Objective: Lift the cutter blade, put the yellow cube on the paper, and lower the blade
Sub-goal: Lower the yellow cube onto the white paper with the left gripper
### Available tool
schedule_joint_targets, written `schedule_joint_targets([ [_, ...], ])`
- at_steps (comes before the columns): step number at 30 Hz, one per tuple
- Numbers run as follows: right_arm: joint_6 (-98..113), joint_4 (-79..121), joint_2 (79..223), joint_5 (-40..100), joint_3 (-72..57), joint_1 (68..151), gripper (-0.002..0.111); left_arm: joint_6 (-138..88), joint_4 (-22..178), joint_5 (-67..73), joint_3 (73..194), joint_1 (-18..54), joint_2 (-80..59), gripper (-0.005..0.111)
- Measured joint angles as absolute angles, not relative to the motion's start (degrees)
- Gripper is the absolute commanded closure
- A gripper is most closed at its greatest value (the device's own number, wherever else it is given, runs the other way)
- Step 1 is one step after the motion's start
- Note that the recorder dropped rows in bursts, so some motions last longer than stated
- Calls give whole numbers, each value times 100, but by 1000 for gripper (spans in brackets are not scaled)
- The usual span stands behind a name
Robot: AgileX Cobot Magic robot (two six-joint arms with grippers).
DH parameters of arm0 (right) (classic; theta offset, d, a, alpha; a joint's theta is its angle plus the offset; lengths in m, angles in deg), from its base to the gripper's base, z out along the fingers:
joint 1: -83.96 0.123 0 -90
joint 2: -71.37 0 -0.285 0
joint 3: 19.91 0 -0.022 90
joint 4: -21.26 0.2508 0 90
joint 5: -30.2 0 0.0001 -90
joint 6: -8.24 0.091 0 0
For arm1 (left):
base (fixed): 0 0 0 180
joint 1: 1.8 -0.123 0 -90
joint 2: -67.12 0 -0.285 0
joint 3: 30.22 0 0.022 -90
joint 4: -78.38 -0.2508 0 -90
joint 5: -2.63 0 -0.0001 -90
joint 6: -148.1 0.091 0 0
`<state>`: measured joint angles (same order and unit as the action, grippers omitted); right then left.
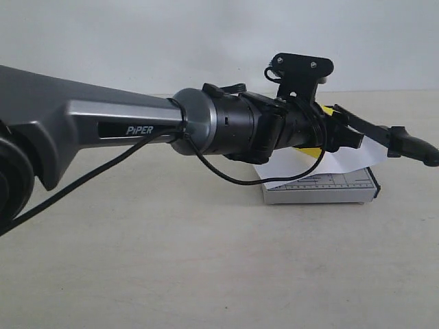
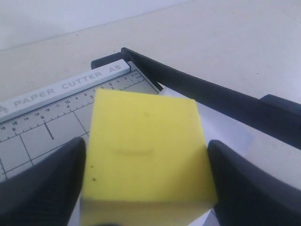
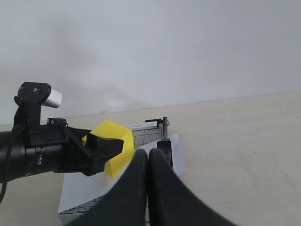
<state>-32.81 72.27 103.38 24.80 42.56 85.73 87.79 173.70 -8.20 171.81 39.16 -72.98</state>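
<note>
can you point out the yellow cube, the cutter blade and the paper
yellow cube (image 2: 148,150), left wrist view, on the middle of its broad yellow face
cutter blade (image 2: 202,90), left wrist view, midway along the long black arm
paper (image 3: 82,190), right wrist view, on a bare white part near the sheet's corner

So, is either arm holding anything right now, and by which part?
The left tool holds the yellow cube by two opposite side faces, over the paper cutter. The right tool is shut on nothing.

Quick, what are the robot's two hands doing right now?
Left hand: closed on the yellow cube.
Right hand: shut, nothing between its fingers.
</note>
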Motion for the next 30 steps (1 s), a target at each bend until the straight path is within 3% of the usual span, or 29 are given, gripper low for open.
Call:
schedule_joint_targets([
  [30,-3273,7227,10338,2480,4256,8573,108,8789,17370,-872,17228,3827,-7508,102],
])
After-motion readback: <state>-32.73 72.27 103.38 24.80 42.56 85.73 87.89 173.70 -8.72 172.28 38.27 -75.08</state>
